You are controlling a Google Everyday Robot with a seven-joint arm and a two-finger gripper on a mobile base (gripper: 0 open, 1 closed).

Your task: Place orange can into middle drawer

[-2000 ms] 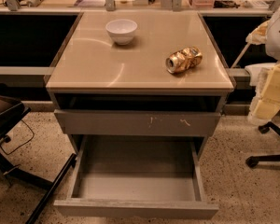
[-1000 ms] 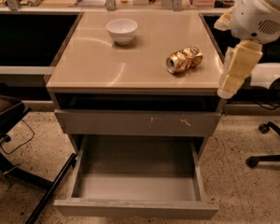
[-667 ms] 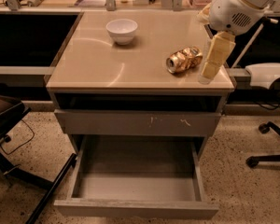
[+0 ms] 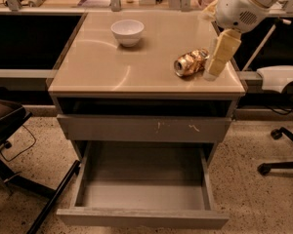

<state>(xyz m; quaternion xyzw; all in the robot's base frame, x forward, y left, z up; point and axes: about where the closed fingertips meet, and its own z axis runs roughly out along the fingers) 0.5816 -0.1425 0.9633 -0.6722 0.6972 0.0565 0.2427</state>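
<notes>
Camera view: gripper (image 4: 212,72) beside orange can (image 4: 190,62) (dented)

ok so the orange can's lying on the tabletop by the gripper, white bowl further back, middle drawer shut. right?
Yes, the middle drawer is shut; the camera view shows it. The rest holds: the orange can lies on the tabletop, the gripper just right of it, the white bowl further back.

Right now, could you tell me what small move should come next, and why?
Probably ease the end effector sideways over the can: it hangs just beside the can, which lies on its side on the countertop, not gripped. The open drawer waits below.
</notes>
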